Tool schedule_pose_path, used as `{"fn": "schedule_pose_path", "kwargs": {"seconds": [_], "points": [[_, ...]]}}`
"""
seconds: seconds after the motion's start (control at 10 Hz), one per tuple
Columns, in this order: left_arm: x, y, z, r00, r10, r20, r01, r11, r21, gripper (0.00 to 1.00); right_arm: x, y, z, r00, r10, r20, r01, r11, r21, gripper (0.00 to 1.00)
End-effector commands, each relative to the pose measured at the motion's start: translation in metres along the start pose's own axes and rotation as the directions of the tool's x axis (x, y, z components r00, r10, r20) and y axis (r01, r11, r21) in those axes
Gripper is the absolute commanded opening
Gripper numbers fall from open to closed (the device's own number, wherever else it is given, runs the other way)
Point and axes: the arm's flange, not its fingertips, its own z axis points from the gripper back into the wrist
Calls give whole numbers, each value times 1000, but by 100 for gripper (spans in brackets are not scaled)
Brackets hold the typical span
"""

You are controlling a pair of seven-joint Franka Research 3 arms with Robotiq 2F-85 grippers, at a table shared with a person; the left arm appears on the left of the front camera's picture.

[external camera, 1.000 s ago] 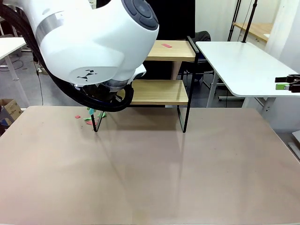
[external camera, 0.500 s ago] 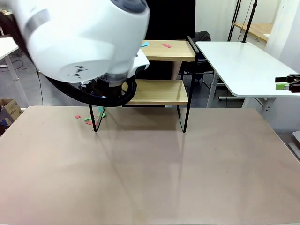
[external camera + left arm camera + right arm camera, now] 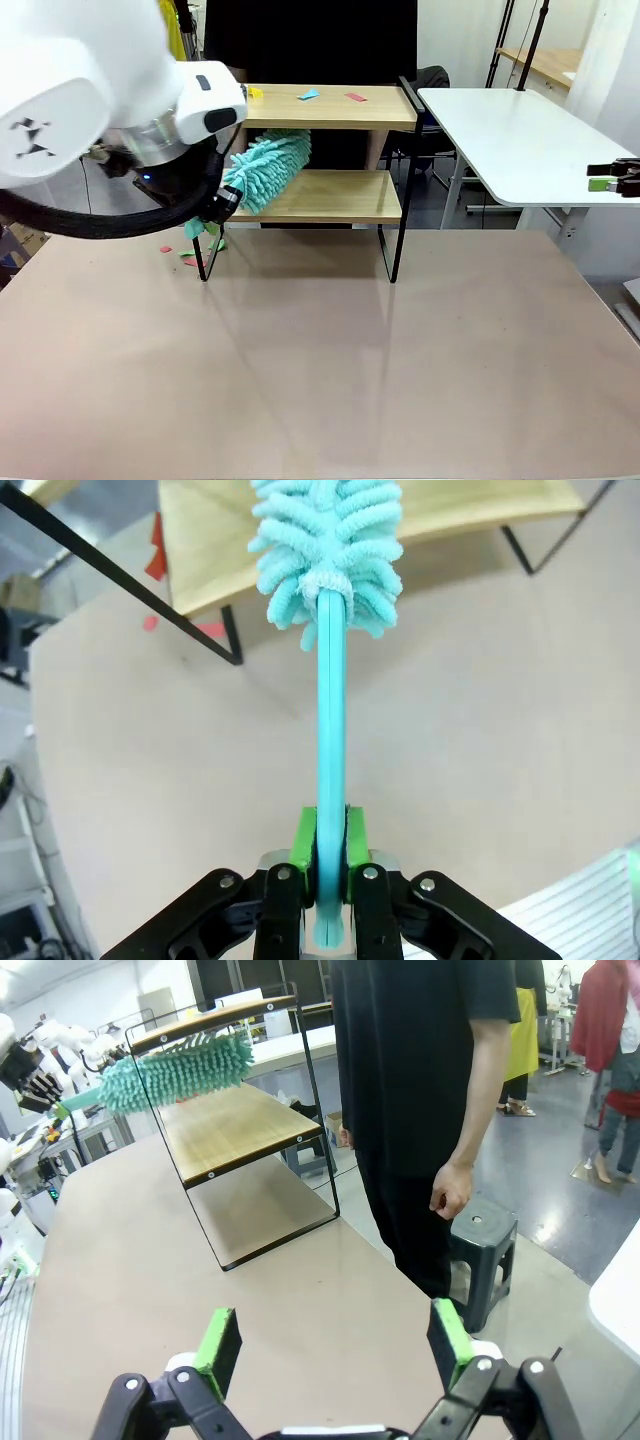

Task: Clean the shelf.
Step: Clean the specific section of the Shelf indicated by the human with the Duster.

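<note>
You are looking across the broad tan table (image 3: 350, 380), and the shelf (image 3: 345, 195) stands on its four black legs at the table's far edge, a little left of centre, its two light boards one above the other. From the right wrist, you can see a person in a black top (image 3: 420, 1070) standing just beyond the shelf, one hand (image 3: 452, 1190) hanging loose at the side. A white table (image 3: 520, 140) sits off to the right, past the shelf.

Your left arm (image 3: 90, 90) comes in large at the upper left. Its gripper, the left gripper (image 3: 329, 835), has its green pads pressed onto the flat handle of a teal duster (image 3: 265, 170), pinching it near the end. The fluffy head reaches in between the two boards, over the left end of the lower one (whether the fibres touch the wood you cannot tell from here).

Your right gripper (image 3: 335, 1345) is spread wide with nothing between its pads, held up high at the far right and well apart from the shelf.

On the top board lie three small paper scraps: yellow (image 3: 255, 92), blue (image 3: 308, 95) and red (image 3: 356, 97). More scraps, red and green (image 3: 185, 255), lie on the table beside the shelf's front left leg.
</note>
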Motion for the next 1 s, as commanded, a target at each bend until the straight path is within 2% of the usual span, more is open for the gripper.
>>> {"fn": "schedule_pose_path", "kwargs": {"seconds": [0.0, 0.5, 0.6, 0.7, 0.8, 0.9], "points": [[-17, 17, 13, 995, -97, -23, 95, 992, -82, 14, 2, 2, -1, 1000, 3, 1, -3, 1000, -1, 100], [-30, 63, 78, 952, -293, -93, 286, 955, -84, 14, 2, 2, -1, 1000, 3, 1, -3, 1000, -1, 100], [-32, 73, 94, 910, -385, -152, 374, 922, -98, 14, 2, 2, -1, 1000, 3, 1, -3, 1000, -1, 100], [-33, 87, 110, 840, -498, -216, 479, 867, -138, 14, 2, 2, -1, 1000, 3, 1, -3, 1000, -1, 100], [-41, 99, 127, 737, -635, -233, 590, 772, -238, 14, 2, 2, -1, 1000, 3, 1, -3, 1000, -1, 100], [-46, 108, 144, 668, -681, -302, 631, 732, -256, 14, 2, 2, -1, 1000, 3, 1, -3, 1000, -1, 100]]}}
